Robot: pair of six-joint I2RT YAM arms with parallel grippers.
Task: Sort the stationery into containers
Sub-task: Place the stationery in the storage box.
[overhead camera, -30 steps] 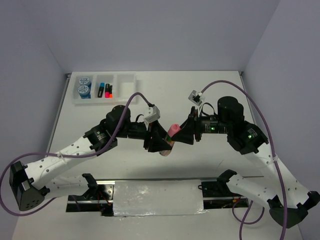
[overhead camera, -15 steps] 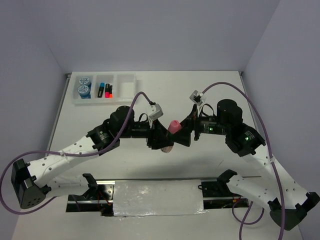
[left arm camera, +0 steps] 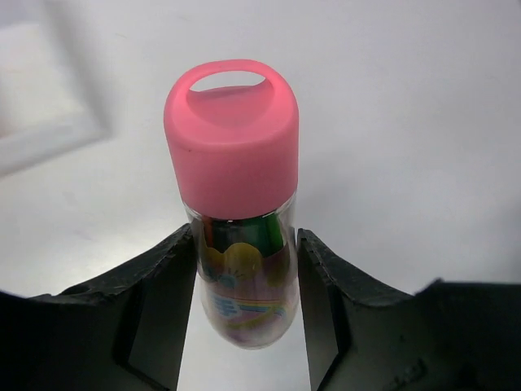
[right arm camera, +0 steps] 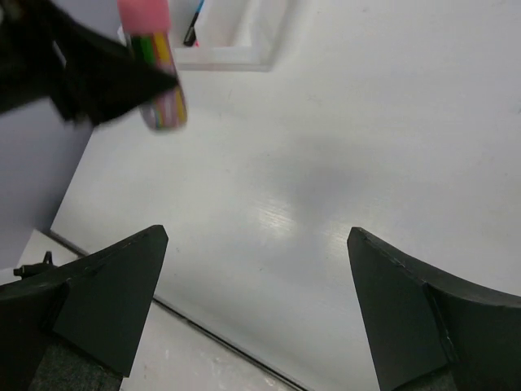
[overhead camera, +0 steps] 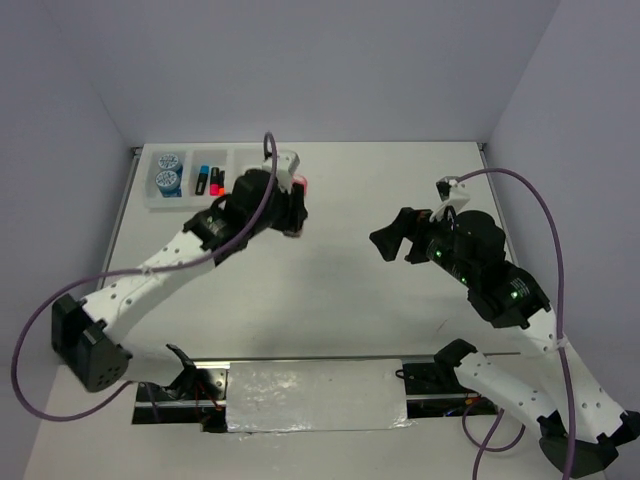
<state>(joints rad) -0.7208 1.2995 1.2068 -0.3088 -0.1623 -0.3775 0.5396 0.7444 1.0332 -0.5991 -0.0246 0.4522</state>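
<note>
Holding the stick (left arm camera: 232, 155) clamped in the left tool (left arm camera: 244, 277) beside the tray (overhead camera: 252, 160); right tool (overhead camera: 388, 243) gapes wide, empty. Next, probably: lower it into the empty 3rd compartment.

Pink-capped stick (left arm camera: 238, 195) held by left gripper (left arm camera: 246, 240) near tray (overhead camera: 252, 152); rolls (overhead camera: 168, 171) in left compartment, highlighters (overhead camera: 210, 181) in middle.

You've got a stick (left arm camera: 234, 204) with pink cap, rainbow-print clear body; white tray (overhead camera: 248, 165); blue rolls (overhead camera: 168, 181), white patterned tops.
</note>
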